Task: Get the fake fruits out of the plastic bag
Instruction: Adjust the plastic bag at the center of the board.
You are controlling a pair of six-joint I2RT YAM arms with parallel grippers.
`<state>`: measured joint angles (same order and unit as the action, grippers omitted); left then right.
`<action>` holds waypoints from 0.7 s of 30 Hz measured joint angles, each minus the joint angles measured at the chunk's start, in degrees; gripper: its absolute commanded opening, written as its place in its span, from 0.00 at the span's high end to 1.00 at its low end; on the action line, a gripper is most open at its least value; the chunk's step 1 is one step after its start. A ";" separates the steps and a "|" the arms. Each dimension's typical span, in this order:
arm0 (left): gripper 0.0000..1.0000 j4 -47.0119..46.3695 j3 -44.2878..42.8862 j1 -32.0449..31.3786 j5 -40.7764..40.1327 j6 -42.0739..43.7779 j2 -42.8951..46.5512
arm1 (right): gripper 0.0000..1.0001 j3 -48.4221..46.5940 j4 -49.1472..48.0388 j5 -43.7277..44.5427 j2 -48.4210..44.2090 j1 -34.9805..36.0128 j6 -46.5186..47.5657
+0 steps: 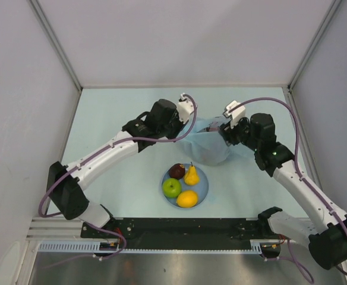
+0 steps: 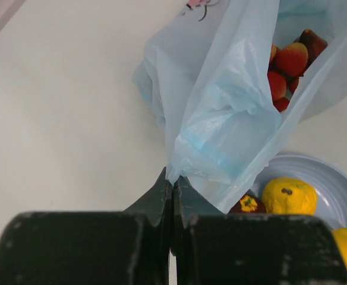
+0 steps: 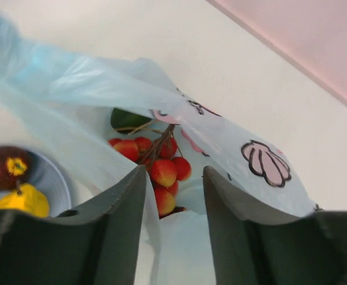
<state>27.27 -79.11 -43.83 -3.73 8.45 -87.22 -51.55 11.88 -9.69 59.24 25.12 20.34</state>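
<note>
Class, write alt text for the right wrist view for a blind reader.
The right gripper, jaws open, faces the mouth of a light-blue plastic bag holding red grapes and a dark green fruit. A plate holding a yellow pear sits lower left.

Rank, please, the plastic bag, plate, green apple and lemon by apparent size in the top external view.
1. plastic bag, narrowly
2. plate
3. green apple and lemon look alike, so I leave them unranked.

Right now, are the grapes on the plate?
No, the grapes sit inside the bag, not on the plate.
</note>
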 measured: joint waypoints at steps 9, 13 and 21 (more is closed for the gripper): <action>1.00 0.00 6.08 -0.02 -0.90 -2.47 4.28 | 0.68 0.39 -0.85 -4.59 8.76 -3.21 -6.82; 1.00 -0.50 6.91 -0.02 -1.29 -4.17 5.51 | 0.59 8.35 2.27 -4.57 4.79 -0.79 -6.86; 1.00 -0.72 9.44 -0.04 -3.54 -6.99 6.88 | 0.35 14.82 1.84 -3.96 1.40 -2.60 -8.02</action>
<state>26.55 -69.67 -43.88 -7.27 1.45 -80.34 -36.73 13.72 -13.65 60.64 22.52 12.32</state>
